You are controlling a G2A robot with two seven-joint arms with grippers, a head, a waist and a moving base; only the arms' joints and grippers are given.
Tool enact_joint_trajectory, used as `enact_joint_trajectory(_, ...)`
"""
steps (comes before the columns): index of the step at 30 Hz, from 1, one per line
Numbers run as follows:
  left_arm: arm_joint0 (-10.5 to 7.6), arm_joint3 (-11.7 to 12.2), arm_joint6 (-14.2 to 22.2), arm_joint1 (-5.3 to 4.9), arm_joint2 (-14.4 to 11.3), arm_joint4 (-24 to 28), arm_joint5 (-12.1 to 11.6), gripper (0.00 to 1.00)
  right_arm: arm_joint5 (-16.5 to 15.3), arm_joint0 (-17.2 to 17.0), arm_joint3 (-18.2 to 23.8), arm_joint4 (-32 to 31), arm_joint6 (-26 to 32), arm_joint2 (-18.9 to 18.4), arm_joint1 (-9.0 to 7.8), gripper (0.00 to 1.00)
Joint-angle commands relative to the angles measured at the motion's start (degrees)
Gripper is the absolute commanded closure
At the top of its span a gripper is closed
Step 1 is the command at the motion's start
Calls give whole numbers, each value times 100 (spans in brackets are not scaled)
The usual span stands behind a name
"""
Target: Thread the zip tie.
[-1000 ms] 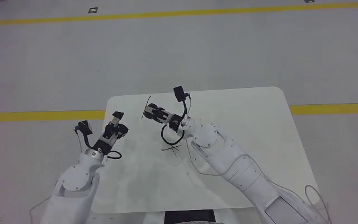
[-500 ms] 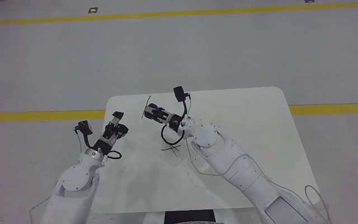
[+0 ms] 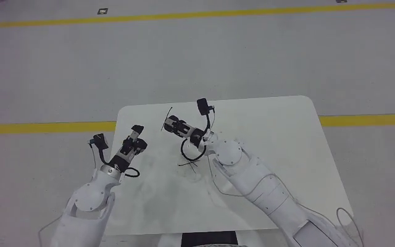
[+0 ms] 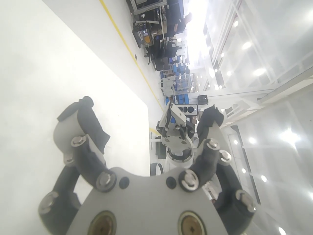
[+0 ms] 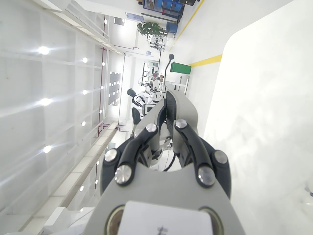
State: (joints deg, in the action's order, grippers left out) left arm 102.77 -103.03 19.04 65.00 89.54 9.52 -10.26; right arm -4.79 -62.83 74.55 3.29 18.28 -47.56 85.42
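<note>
White tabletop with rounded corners lies beneath both arms; its far edge crosses the middle of the top view, with bare floor beyond. The right gripper is clamped on the zip tie, a thin dark strip sticking out past the fingertips, close to that far edge and left of centre. The left gripper hangs near it, toward the lower left, with its jaws spread and holding nothing.

Probable faults: the strip is slender and likely flexible, so its free end may waver and miss the head slot. A weak pinch could let it twist or drop over the near edge.

Open room lies toward the right of the frame. Several thin dark strips lie beneath the right forearm.
</note>
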Motion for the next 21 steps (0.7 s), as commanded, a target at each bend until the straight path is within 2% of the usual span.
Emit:
enact_joint_trajectory(1, 26, -29, 38, 7, -122, -61, -10, 0, 7, -73, -3, 17, -62, -44, -5, 100)
enact_joint_trajectory(8, 29, -48, 68, 34, -420, -64, -135, 0, 70, -304, -36, 65, -361, -162, -4, 100)
enact_joint_trajectory(11, 17, -62, 152, 29, -440, -97, -281, 0, 144, -387, -2, 127, -345, -196, -5, 100)
enact_joint_trajectory(19, 17, -62, 152, 29, -440, -97, -281, 0, 147, -396, 11, 115, -345, -203, -7, 100)
enact_joint_trajectory(21, -35, -27, 117, 34, -497, -171, -265, 0, 147, -396, 11, 115, -345, -203, -7, 100)
